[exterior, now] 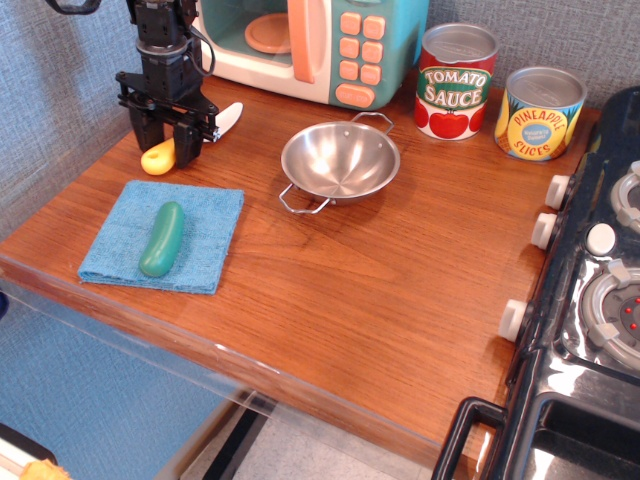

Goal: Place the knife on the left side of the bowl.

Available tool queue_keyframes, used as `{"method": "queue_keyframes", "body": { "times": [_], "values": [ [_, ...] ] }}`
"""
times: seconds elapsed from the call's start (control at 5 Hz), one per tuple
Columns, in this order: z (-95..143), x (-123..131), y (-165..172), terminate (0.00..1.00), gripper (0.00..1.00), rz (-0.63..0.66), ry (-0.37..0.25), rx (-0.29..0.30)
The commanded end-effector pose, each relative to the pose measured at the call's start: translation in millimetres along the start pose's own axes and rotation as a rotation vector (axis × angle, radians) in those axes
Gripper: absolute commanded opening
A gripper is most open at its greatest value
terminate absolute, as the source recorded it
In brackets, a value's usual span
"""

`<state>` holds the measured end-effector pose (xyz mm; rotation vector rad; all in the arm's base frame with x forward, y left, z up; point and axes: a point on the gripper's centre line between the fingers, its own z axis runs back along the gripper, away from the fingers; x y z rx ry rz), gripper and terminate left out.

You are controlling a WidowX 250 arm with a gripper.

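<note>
The knife (160,156) lies on the wooden counter, left of the bowl (340,160). Its yellow handle points toward the front left, and its white blade (229,117) points toward the toy microwave. My gripper (168,140) stands upright directly over the knife, low over the counter. Its black fingers (190,132) straddle the handle with a small gap on each side, so it looks open. The steel bowl stands upright and empty in the middle of the counter, about a hand's width right of the knife.
A green pickle toy (162,238) lies on a blue cloth (205,240) at the front left. A toy microwave (310,45) stands at the back. Tomato sauce can (455,80) and pineapple can (540,112) stand at the back right. A toy stove (600,300) borders the right side.
</note>
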<state>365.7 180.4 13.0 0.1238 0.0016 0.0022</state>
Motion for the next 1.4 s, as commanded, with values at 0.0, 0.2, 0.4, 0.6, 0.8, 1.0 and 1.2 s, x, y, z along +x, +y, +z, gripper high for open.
{"method": "queue_keyframes", "body": {
  "times": [0.0,0.2,0.4,0.6,0.8,1.0,1.2],
  "values": [
    [75.1,-10.6,3.5,0.00,1.00,-0.008,-0.106,0.078],
    [111.3,-24.5,-8.9,0.00,1.00,-0.010,-0.173,0.033],
    [123.9,-43.1,-22.4,0.00,1.00,-0.003,-0.192,-0.025],
    [121.8,-50.0,-29.1,0.00,1.00,-0.004,-0.186,-0.072],
    [118.6,-52.1,-32.2,0.00,1.00,-0.026,-0.180,-0.093],
    [118.6,-52.1,-32.2,0.00,1.00,-0.026,-0.180,-0.093],
    [118.6,-52.1,-32.2,1.00,1.00,-0.026,-0.180,-0.093]
  ]
}}
